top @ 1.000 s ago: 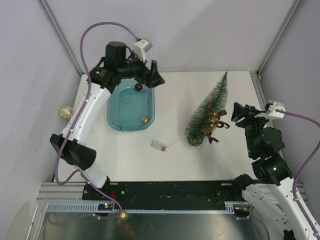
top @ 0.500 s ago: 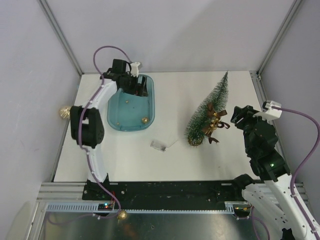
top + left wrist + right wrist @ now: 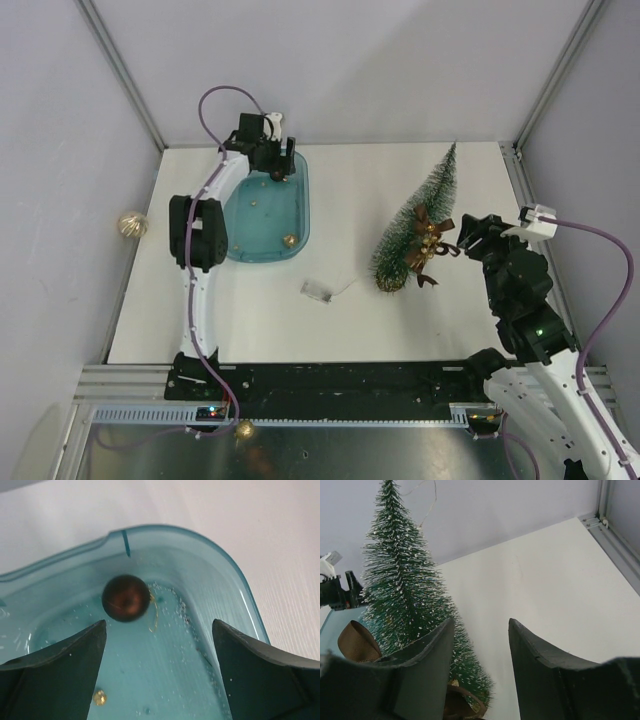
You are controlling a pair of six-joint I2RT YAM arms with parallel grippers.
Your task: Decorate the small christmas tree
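My left gripper (image 3: 159, 627) hangs open over the far corner of the blue tray (image 3: 240, 587), spread wide, I think to take the dark red ball (image 3: 126, 598). The small christmas tree (image 3: 436, 180) stands right of the tray, well apart. My right gripper (image 3: 481, 627), also open, is beside it, perhaps to steady it.

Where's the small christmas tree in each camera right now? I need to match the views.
Top external: the small christmas tree stands right of centre on the table.
Left wrist: not in it.
Right wrist: the small christmas tree fills the left half, beyond the open fingers.
Shared landmark: the blue tray, close up in the left wrist, a sliver at the right wrist's left edge.
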